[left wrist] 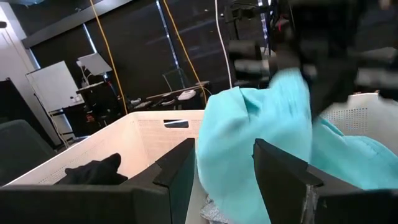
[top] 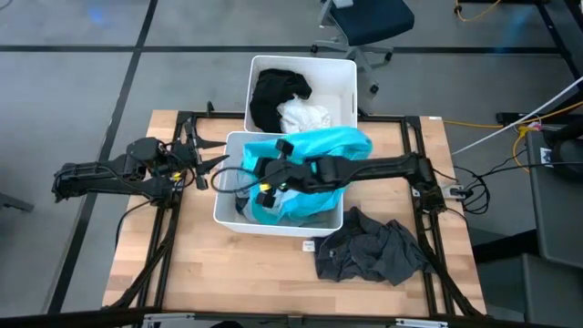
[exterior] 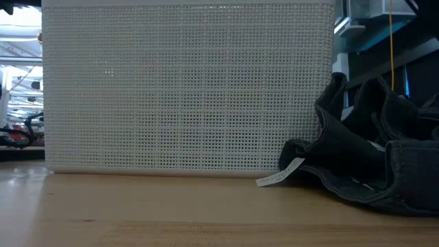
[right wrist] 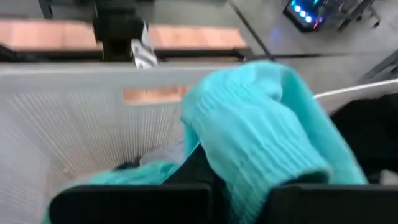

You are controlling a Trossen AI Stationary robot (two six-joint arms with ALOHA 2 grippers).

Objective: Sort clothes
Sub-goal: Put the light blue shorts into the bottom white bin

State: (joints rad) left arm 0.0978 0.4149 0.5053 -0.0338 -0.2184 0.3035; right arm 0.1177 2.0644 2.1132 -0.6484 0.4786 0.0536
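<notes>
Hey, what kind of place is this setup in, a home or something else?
Probably a robotics lab or workshop, not a home. A wooden workbench stands on a grey floor, an office chair sits beyond it, yellow cables hang in the background, and a whiteboard stands near cluttered desks.

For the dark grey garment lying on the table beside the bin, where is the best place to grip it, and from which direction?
Probably from straight above, pinching a raised fold near the middle of the dark grey garment. It lies crumpled on the table, folds standing up, with nothing over it; its flat edges offer less to grasp.
</notes>
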